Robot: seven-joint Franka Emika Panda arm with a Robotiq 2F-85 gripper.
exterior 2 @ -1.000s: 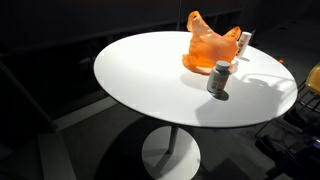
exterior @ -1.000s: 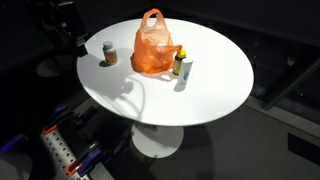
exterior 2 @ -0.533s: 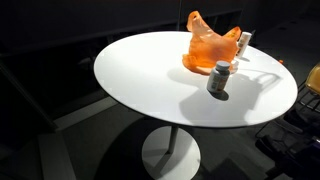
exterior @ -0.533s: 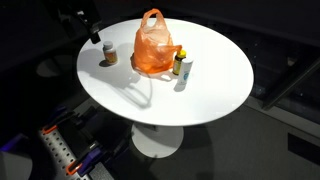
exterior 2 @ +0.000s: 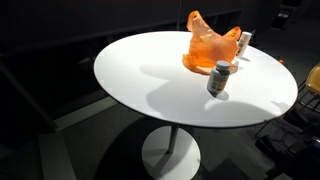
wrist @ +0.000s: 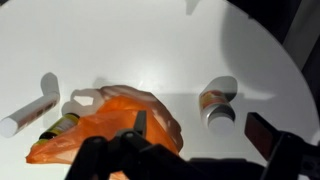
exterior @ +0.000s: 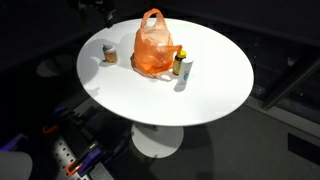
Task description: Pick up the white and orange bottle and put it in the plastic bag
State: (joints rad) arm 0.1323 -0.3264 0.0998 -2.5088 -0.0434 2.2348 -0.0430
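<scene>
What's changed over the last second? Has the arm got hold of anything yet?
The gripper rose and swung from beside the white and orange bottle toward the plastic bag side, now high above the table. Nothing grasped. Both, and the yellow-capped bottle, stayed put.

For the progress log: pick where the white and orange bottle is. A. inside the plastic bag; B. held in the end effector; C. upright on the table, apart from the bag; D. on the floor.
C: the white and orange bottle stands upright on the table, apart from the plastic bag.
</scene>
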